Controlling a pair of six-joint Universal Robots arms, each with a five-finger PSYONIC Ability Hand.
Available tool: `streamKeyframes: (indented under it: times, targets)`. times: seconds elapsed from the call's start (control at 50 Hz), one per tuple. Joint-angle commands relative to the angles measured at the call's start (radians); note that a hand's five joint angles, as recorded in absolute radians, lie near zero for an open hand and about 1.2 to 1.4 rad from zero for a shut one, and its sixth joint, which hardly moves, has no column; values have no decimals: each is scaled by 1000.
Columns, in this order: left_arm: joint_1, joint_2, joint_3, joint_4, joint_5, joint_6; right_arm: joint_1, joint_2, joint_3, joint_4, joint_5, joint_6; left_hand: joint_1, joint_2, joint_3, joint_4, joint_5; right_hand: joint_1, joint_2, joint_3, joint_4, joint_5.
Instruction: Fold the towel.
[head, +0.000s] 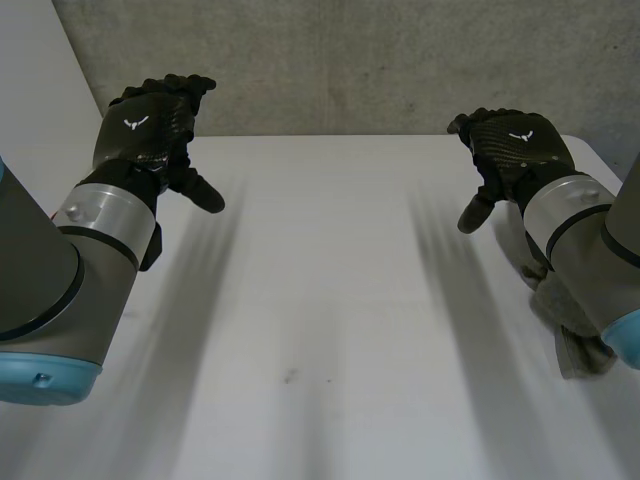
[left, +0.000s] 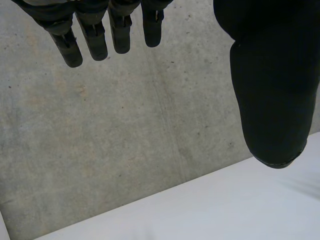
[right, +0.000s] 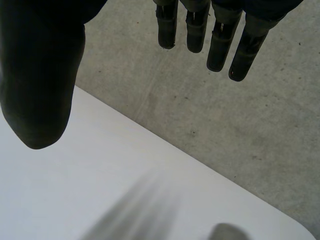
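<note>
- The left hand (head: 150, 130) is held up above the far left part of the table (head: 320, 300). Its fingers (left: 92, 35) are straight and stand apart from the thumb (left: 270, 85), so this hand is released and grasps nothing.
- The right hand (head: 515, 145) is held up above the far right corner of the table. Its fingers (right: 220, 45) are straight too, its thumb (right: 42, 75) stands off to the side, and nothing is between them.
- Both palms face down, and the fingers point toward the far edge of the table and the grey concrete wall (head: 380, 60) behind it.
- The towel (head: 572, 335) is grey and lies on the table near the right edge, under the right arm (head: 590, 250). Neither hand touches it.
- The part of the towel that shows is a crumpled strip. Its long axis goes roughly along the right edge of the table, from the far side toward the near side, slanting a little toward that edge.
- The right arm covers much of the towel, so its full outline and its corners cannot be made out, nor whether it is folded. Its nearer end goes under the light-blue cap of this arm.
</note>
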Motion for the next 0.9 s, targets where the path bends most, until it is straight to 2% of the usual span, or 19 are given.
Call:
streamKeyframes:
  times: [0.02, 0.12, 0.16, 0.18, 0.22, 0.26, 0.44, 0.48, 0.56, 0.7, 0.72, 0.74, 0.76, 0.78, 0.86, 0.9]
  targets:
    - [0, 3, 0, 1, 1, 0, -6, 10, -21, -2, 12, -20, 14, -18, 20, 21, -14, -42, -79, -69, -79, -52]
    - [0, 8, -1, 1, 1, 0, -14, 14, -57, 27, 12, -112, 11, -21, 17, 18, -17, -42, -79, -69, -79, -52]
    - [0, 8, -1, 1, 1, 0, -22, 17, -75, 64, 15, -217, 11, -21, 17, 18, -17, -42, -79, -69, -79, -52]
    - [0, 8, -1, 1, 1, 0, -22, 17, -75, 64, 15, -217, 11, -21, 17, 18, -17, -42, -79, -69, -79, -52]
    - [0, 6, -1, 1, 1, 0, -70, 45, -104, 93, 34, -314, 11, -21, 17, 18, -17, -42, -79, -69, -79, -52]
    - [0, 6, -3, 1, 1, 0, -95, 66, -118, 108, 49, -346, 11, -21, 17, 18, -17, -42, -79, -69, -79, -52]
    - [-3, -2, -6, 1, 1, 0, -204, 201, -222, 242, 77, -385, 11, -21, 17, 18, -17, -42, -79, -69, -79, -52]
    - [-3, -2, -9, 1, 1, 0, -250, 272, -277, 334, 78, -401, 11, -21, 17, 18, -17, -42, -79, -69, -79, -52]
    - [-3, 0, -7, 1, 1, 0, -275, 341, -331, 415, 84, -428, 8, -24, 14, 15, -20, -42, -79, -69, -79, -52]
    - [-1, 0, -9, 1, 1, 0, -298, 430, -356, 474, 163, -497, 8, -24, 14, 15, -20, -42, -79, -69, -79, -52]
    - [-3, 0, -9, 1, 1, -1, -298, 441, -368, 457, 179, -498, 8, -24, 14, 15, -20, 247, 209, 219, 209, 237]
    - [-3, 0, -9, 1, 1, 0, -293, 438, -377, 422, 177, -491, 8, -24, 14, 15, -20, 742, 704, 714, 704, 732]
    - [-3, 0, -9, 1, 1, 0, -293, 438, -377, 421, 176, -490, 8, -24, 14, 15, -20, 747, 709, 719, 709, 737]
    - [-3, 0, -9, 1, 1, 0, -289, 427, -371, 367, 161, -483, 8, -24, 14, 15, -20, 1176, 1138, 1148, 1138, 1166]
    - [-3, 0, -9, 1, 1, -1, -289, 384, -322, 250, 104, -457, 5, -27, 11, 12, -23, 1180, 1143, 1152, 1142, 1170]
    - [-3, 0, -9, 1, 1, 0, -272, 324, -232, 160, 31, -409, 5, -27, 11, 12, -23, 1180, 1143, 1152, 1142, 1170]
